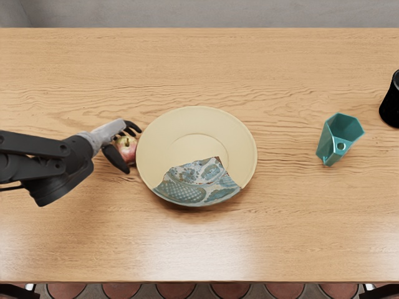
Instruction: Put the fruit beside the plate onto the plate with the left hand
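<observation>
A small red and yellow apple (127, 147) lies on the wooden table just left of a cream plate (212, 128) that has a blue patterned patch on its near side. My left hand (123, 142) reaches in from the left edge and its dark fingers (116, 159) curl around the apple, the thumb on the near side and the other fingers on the far side. The apple still rests on the table beside the plate's left rim. The right arm does not show.
A teal cup (337, 139) lies tipped on the table to the right of the plate. A black object (391, 99) sits at the right edge. The table's far edge runs along the top of the view.
</observation>
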Controlling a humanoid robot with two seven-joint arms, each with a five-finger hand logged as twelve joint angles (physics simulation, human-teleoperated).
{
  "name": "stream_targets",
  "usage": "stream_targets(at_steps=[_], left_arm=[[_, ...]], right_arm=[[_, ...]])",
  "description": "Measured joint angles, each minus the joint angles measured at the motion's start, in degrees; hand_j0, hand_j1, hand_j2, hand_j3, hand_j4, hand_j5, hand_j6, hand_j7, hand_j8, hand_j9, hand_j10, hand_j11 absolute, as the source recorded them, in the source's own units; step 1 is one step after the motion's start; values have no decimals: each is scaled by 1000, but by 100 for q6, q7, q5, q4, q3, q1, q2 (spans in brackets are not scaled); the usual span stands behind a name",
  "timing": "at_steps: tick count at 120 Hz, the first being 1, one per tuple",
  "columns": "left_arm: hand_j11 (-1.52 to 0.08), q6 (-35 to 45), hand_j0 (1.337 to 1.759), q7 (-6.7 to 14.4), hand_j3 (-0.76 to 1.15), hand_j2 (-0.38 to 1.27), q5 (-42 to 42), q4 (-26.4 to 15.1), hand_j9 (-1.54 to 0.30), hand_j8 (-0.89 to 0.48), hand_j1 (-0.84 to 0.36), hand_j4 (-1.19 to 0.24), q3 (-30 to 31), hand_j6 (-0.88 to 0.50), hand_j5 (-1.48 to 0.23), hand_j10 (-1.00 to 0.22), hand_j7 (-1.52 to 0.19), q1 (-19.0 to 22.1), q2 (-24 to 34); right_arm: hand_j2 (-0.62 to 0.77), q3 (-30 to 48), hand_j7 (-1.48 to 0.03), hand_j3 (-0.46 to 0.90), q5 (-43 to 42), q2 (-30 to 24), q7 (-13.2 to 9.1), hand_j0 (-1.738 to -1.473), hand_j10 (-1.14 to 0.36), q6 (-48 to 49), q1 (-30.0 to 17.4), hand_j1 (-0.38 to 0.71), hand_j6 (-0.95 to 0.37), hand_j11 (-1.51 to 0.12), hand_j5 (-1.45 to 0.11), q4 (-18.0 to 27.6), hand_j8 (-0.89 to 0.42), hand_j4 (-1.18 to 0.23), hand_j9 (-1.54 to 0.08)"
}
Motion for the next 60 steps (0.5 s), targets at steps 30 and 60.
stream_targets(at_steps=[30, 60], left_arm=[[-446, 18, 1658, -4, 0, 69, 0, 23, -446, -344, -60, -343, -32, -344, -446, -343, -446, 9, -81], [-596, 16, 1657, -7, 0, 118, -8, 64, -595, -392, -193, -445, -43, -445, -589, -440, -589, 68, -159]], right_arm=[[-6, 0, -40, 0, 0, 0, 0, -1658, -31, 1, 0, -312, -31, -40, -40, 0, -31, -31, -40], [-6, 0, -40, 0, 0, 0, 0, -1658, -31, 0, 0, -312, -31, -40, -40, -1, -31, -31, -40]])
